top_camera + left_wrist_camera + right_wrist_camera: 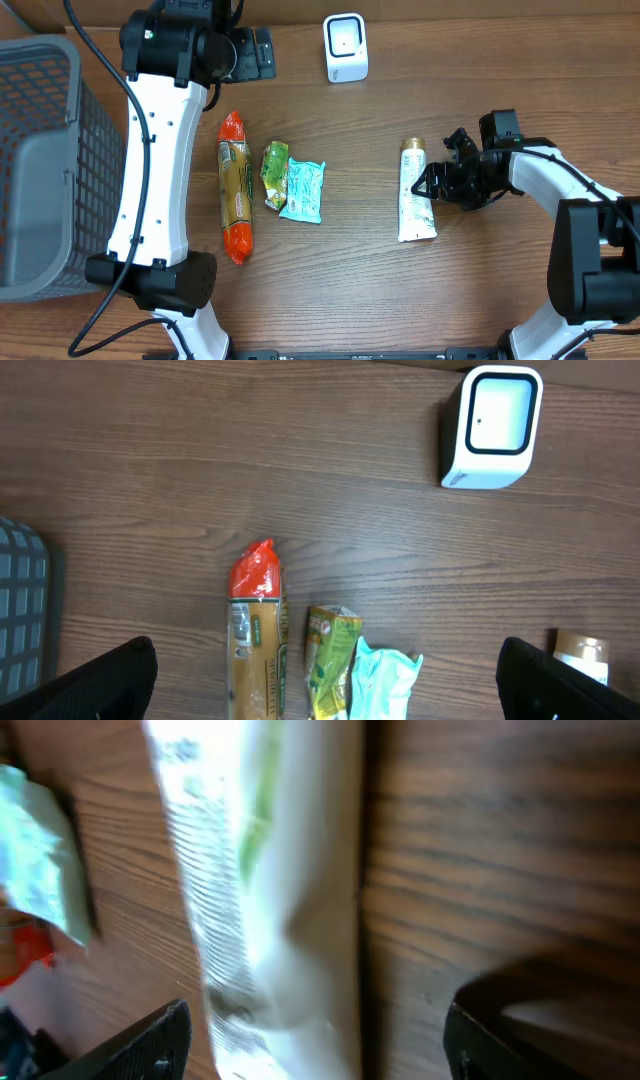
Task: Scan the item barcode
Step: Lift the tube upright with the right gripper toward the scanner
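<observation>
My right gripper (315, 1020) straddles the white tube (414, 200) with jaws spread; the tube's print is too blurred to read. My left gripper (325, 655) gapes empty near the scanner (346, 47).

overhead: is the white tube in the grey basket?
No, the white tube lies on the wooden table, well right of the grey basket.

No legible print (all too blurred)
</observation>
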